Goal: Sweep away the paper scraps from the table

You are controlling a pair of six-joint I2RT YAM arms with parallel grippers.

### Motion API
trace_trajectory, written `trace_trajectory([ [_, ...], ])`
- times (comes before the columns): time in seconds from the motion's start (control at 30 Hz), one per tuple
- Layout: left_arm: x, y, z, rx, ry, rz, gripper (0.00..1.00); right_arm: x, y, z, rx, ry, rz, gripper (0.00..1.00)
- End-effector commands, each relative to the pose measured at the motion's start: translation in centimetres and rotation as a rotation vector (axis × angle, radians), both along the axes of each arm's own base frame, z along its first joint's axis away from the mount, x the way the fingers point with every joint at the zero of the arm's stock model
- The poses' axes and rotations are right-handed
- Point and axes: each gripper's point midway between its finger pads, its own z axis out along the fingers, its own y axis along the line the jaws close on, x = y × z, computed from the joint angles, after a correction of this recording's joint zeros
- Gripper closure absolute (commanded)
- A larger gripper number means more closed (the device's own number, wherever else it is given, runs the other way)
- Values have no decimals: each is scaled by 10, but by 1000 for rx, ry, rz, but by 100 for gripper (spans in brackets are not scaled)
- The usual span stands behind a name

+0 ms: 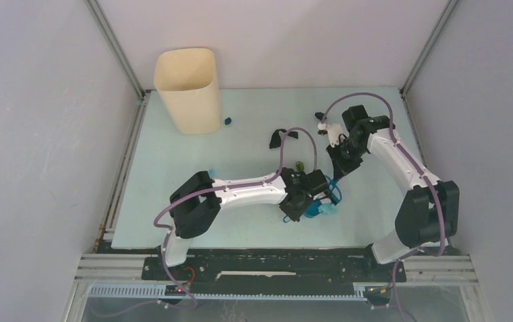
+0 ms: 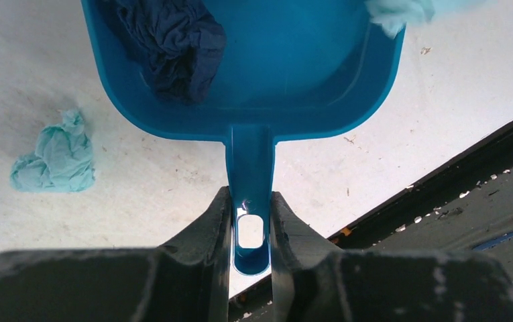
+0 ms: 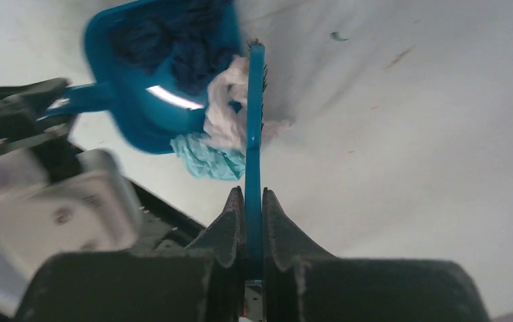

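Note:
My left gripper [image 2: 251, 194] is shut on the handle of the blue dustpan [image 2: 253, 74], whose mouth rests on the table [image 2: 441, 80]. A dark blue paper scrap [image 2: 173, 40] lies inside the pan. One light blue scrap [image 2: 55, 157] sits on the table beside the pan, and another [image 2: 401, 12] is at the pan's lip. My right gripper [image 3: 252, 191] is shut on the blue brush [image 3: 255, 121], its bristle end against a pale scrap [image 3: 230, 107] and a light blue scrap [image 3: 206, 157] at the dustpan [image 3: 153, 87] mouth. Farther back lie green [image 1: 300, 165], black [image 1: 279, 137] and small dark blue [image 1: 227, 121] scraps.
A tall beige bin [image 1: 186, 90] stands at the back left of the table [image 1: 173, 194]. The table's dark near edge [image 2: 454, 194] runs close behind the dustpan. Grey walls with metal rails enclose the table on three sides.

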Motion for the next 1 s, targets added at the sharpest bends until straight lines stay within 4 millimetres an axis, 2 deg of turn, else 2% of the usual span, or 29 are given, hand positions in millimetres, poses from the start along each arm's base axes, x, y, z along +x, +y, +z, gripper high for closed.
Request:
trace_trajectory([
  [0.0, 6, -20, 8, -71, -21, -32, 100, -30, 26, 18, 158, 72, -19, 100],
  [0.13, 2, -23, 11, -99, -35, -44, 100, -30, 29, 30, 186, 29, -36, 100],
  [0.33, -14, -22, 9, -196, -72, -104, 100, 2, 1, 39, 74, -145, -127, 100],
  [0.57, 4, -10, 21, -241, -208, -61, 100, 5, -17, 68, 86, -233, -208, 100],
  [0.63, 10, 2, 35, -166, -238, -58, 100, -1, -27, 68, 56, -223, -243, 100],
  [0.67, 13, 15, 39, -110, -260, -55, 100, -7, -30, 67, 42, -204, -248, 100],
  [0.83, 11, 62, 52, 1, -289, -38, 100, -30, -32, 63, 42, -189, -245, 100],
  [0.97, -11, 85, 50, -20, -215, -28, 100, -44, -32, 63, 51, -187, -248, 100],
])
